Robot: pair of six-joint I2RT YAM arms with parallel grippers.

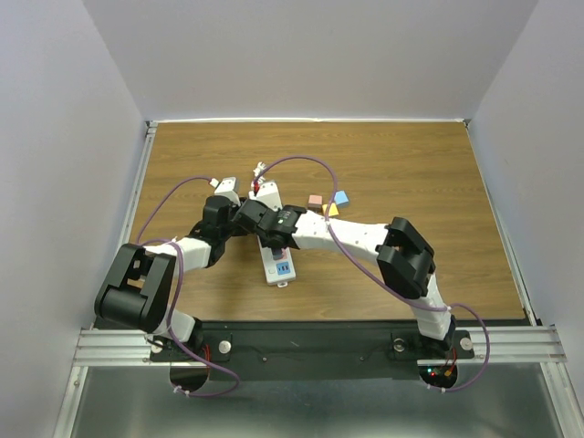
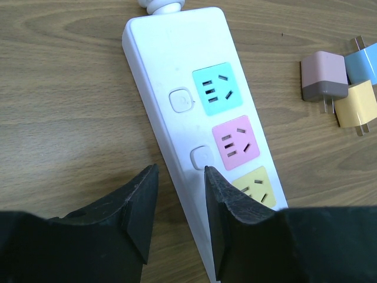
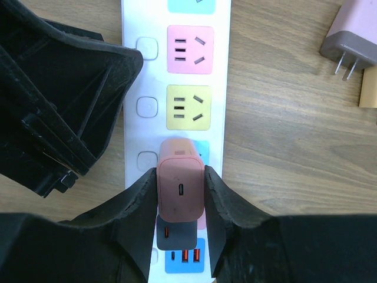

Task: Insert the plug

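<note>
Where the plug (image 3: pixel 179 197) is: pinched by right gripper (image 3: pixel 180 177), over blue socket (image 3: pixel 204 148) of power strip (image 2: pixel 159 65), toward near edge of table (image 1: pixel 411 164).
Left gripper (image 2: pixel 181 171): fingers (image 2: pixel 141 206) slightly apart, astride strip's long edge; grip unclear.

Place: robot laboratory, an enclosed test cell.
Walls (image 1: pixel 319 55): plain white panels closed in three sides.
Table (image 1: pixel 411 173): a wood-grain top filled the cell.
Rails (image 1: pixel 109 347): aluminium profile ran along the near edge.
Plate (image 1: pixel 301 342): black, fixed across the rails.
Arms: left arm (image 1: pixel 137 287) and right arm (image 1: pixel 406 255), white and black, stood side by side.
Cables (image 1: pixel 173 196): purple, looped loosely along both.
Lights (image 1: pixel 439 372): small, glowing at the right base.
</note>
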